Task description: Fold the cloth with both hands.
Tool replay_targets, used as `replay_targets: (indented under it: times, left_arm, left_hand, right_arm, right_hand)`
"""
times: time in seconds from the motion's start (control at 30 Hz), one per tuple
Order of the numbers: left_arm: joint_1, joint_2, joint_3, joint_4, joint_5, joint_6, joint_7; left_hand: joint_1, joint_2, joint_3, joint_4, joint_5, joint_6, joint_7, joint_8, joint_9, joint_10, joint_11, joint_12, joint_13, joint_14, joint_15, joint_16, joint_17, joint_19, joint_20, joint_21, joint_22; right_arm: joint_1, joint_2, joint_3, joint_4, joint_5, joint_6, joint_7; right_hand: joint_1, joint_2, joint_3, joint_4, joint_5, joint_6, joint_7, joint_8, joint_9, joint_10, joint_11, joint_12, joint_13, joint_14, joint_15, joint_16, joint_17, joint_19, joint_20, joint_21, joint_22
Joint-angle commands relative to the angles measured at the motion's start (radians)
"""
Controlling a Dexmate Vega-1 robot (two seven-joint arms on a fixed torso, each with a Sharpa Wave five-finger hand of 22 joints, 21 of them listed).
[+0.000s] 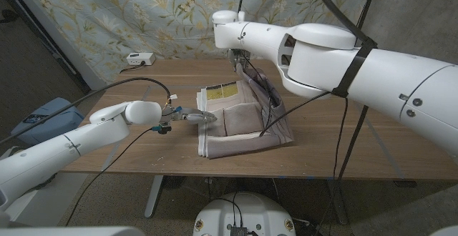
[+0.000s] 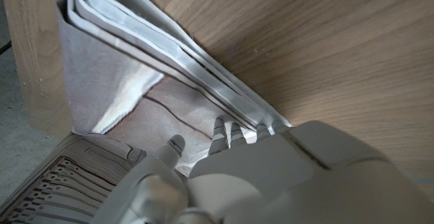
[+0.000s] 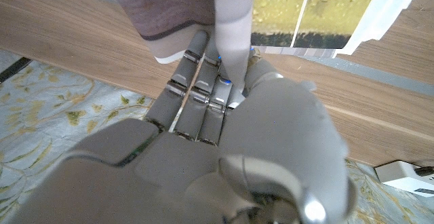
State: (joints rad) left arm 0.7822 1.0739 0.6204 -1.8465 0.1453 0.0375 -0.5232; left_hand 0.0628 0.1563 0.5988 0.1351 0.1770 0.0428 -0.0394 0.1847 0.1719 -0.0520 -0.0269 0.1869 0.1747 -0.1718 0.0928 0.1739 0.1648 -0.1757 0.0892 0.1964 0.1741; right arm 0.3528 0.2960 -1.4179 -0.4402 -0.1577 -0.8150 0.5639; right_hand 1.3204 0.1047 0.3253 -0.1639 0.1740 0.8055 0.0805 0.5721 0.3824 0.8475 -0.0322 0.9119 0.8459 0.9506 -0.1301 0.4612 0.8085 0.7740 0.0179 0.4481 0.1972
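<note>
The cloth (image 1: 243, 125) lies on the worktop (image 1: 336, 150) a little right of its middle, already doubled into several layers, with one part lifted up from the far edge. The right robot hand (image 1: 242, 61) hangs over the far side of the cloth, at about 12 o'clock from its centre, and in the right wrist view its fingers (image 3: 203, 91) are clamped on a raised strip of the fabric, so this hand is holding the cloth up. The left robot hand (image 1: 197, 116) is at the left edge of the cloth, at about 9 o'clock from its centre; in the left wrist view its fingers (image 2: 230, 132) press against the stacked layers of that edge, but they do not pinch the fabric, they only touch it. The long axis of the folded cloth seems to run from near-left to far-right, roughly from 8 o'clock to 2 o'clock. I judge that the next move depends on this: the lifted part is at the far side, so it must travel toward 6 o'clock, while the left hand, which is nearer to the lying layers, keeps them in place.
</note>
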Motion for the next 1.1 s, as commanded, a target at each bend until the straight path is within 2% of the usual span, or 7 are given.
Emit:
replay_targets:
  times: [0.03, 0.3, 0.63, 0.83, 1.03, 1.1]
  left_arm:
    - [-0.001, -0.003, -0.002, 0.018, -0.006, -0.017, -0.001]
    - [-0.001, -0.002, -0.004, 0.027, -0.009, -0.030, 0.000]
    - [0.000, 0.002, -0.007, 0.022, -0.006, -0.028, 0.003]
    - [0.001, 0.003, -0.007, 0.021, -0.004, -0.032, 0.003]
    - [0.002, 0.004, -0.008, 0.016, 0.001, -0.033, 0.006]
    - [0.002, 0.003, -0.008, 0.012, 0.006, -0.028, 0.009]
  left_hand:
    - [0.011, 0.003, 0.008, -0.001, 0.000, 0.004, -0.005, -0.003, 0.004, -0.002, -0.007, 0.007, 0.003, -0.014, -0.007, 0.005, 0.006, -0.076, 0.001, 0.005, 0.006]
    - [0.013, 0.002, 0.011, -0.003, -0.001, 0.006, -0.005, -0.002, 0.004, -0.002, -0.008, 0.007, 0.003, -0.014, -0.007, 0.005, 0.006, -0.075, 0.001, 0.006, 0.006]
    - [0.015, 0.001, 0.015, -0.005, -0.001, 0.008, -0.006, -0.002, 0.004, -0.001, -0.007, 0.008, 0.003, -0.013, -0.007, 0.005, 0.006, -0.075, 0.001, 0.006, 0.006]
    - [0.016, 0.000, 0.018, -0.005, -0.001, 0.012, -0.010, 0.000, 0.004, 0.000, -0.008, 0.008, 0.003, -0.013, -0.007, 0.005, 0.006, -0.074, 0.001, 0.006, 0.006]
    - [0.017, -0.001, 0.020, -0.006, -0.001, 0.015, -0.009, 0.000, 0.004, 0.001, -0.008, 0.009, 0.003, -0.013, -0.006, 0.006, 0.006, -0.074, 0.002, 0.006, 0.006]
    - [0.017, -0.001, 0.021, -0.006, -0.001, 0.016, -0.010, 0.000, 0.004, 0.001, -0.008, 0.009, 0.003, -0.012, -0.007, 0.006, 0.006, -0.074, 0.002, 0.006, 0.006]
  right_arm:
    - [-0.027, 0.032, 0.058, 0.073, -0.002, 0.154, -0.084]
    - [-0.047, 0.024, 0.067, 0.076, 0.015, 0.243, -0.146]
    - [-0.047, 0.034, 0.067, 0.075, 0.025, 0.227, -0.131]
    - [-0.037, 0.054, 0.063, 0.074, 0.019, 0.175, -0.090]
    - [-0.020, 0.080, 0.058, 0.070, 0.009, 0.129, -0.041]
    - [-0.013, 0.088, 0.056, 0.068, 0.004, 0.120, -0.027]
  right_hand:
    - [0.015, -0.001, -0.003, 0.001, 0.004, 0.003, 0.009, -0.005, 0.005, -0.004, 0.004, -0.006, 0.000, -0.002, -0.040, -0.002, 0.004, -0.005, 0.000, 0.008, 0.001]
    - [0.016, 0.001, -0.005, 0.001, 0.004, 0.003, 0.010, -0.009, 0.005, -0.007, 0.011, -0.006, 0.004, -0.004, -0.039, -0.005, 0.007, -0.008, 0.003, 0.010, 0.001]
    - [0.013, 0.004, -0.010, 0.004, 0.004, -0.002, 0.013, -0.015, 0.006, -0.011, 0.014, -0.013, 0.001, -0.009, -0.036, -0.013, 0.005, -0.011, 0.006, 0.014, 0.000]
    - [-0.015, 0.006, -0.028, 0.019, 0.001, -0.011, 0.028, -0.025, 0.005, -0.020, 0.018, -0.030, -0.017, -0.011, -0.006, -0.017, 0.002, -0.013, 0.017, 0.017, -0.002]
    - [-0.074, -0.008, -0.057, 0.043, -0.003, -0.031, 0.043, -0.041, 0.001, -0.031, 0.043, -0.052, -0.044, -0.016, 0.018, -0.034, -0.018, -0.009, 0.029, 0.020, -0.005]
    - [-0.105, -0.020, -0.071, 0.054, -0.004, -0.039, 0.050, -0.048, -0.001, -0.040, 0.055, -0.062, -0.053, -0.018, 0.026, -0.043, -0.027, -0.012, 0.041, 0.018, -0.006]
